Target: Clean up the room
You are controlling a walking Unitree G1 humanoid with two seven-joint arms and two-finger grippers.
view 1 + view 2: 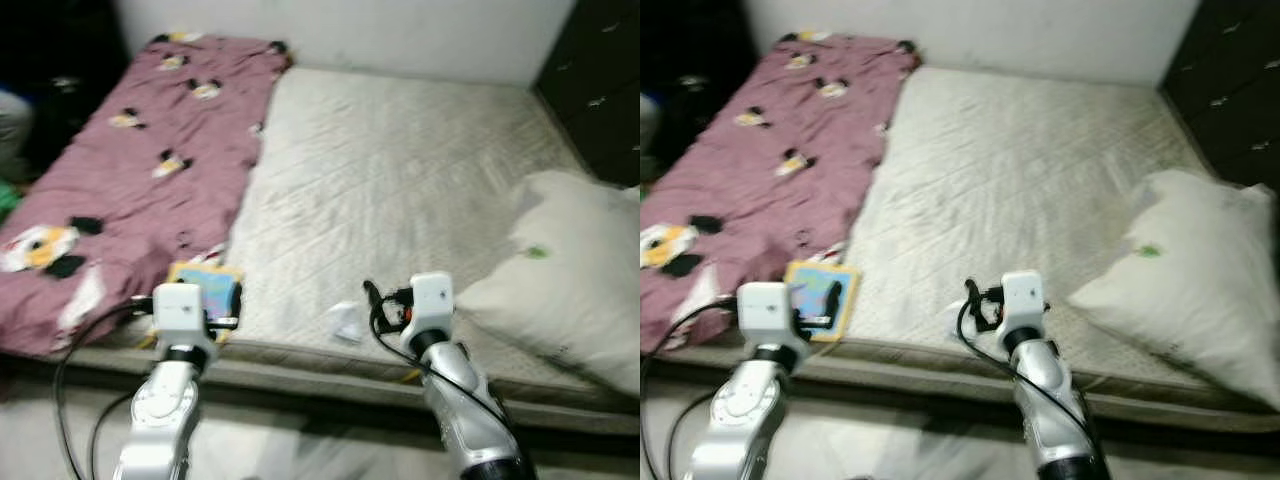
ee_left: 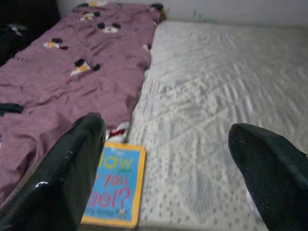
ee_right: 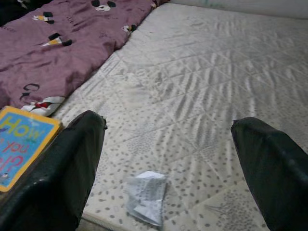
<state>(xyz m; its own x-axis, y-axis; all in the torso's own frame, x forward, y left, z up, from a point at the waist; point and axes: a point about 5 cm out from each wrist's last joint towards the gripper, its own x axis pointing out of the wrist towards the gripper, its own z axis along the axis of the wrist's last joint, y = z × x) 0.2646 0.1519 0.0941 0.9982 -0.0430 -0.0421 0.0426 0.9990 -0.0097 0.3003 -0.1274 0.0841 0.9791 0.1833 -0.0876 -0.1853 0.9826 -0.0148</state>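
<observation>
Book [image 2: 114, 185] reading "How ... you ...eel?" lies at bed [image 1: 400, 180] edge beside purple blanket [image 1: 150, 150]; crumpled paper [image 3: 146, 196] nearby. Left tool [image 2: 168, 173] and right tool [image 3: 168, 168] both spread wide, holding nothing.

One book [image 1: 820, 297], one crumpled paper [image 3: 146, 196], one pillow [image 1: 566, 279], one purple blanket [image 1: 140, 170], one mattress [image 1: 400, 180]

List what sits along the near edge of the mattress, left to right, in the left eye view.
Mauve cartoon-print blanket → blue yellow-bordered picture book → small crumpled white paper scrap → large white pillow.
</observation>
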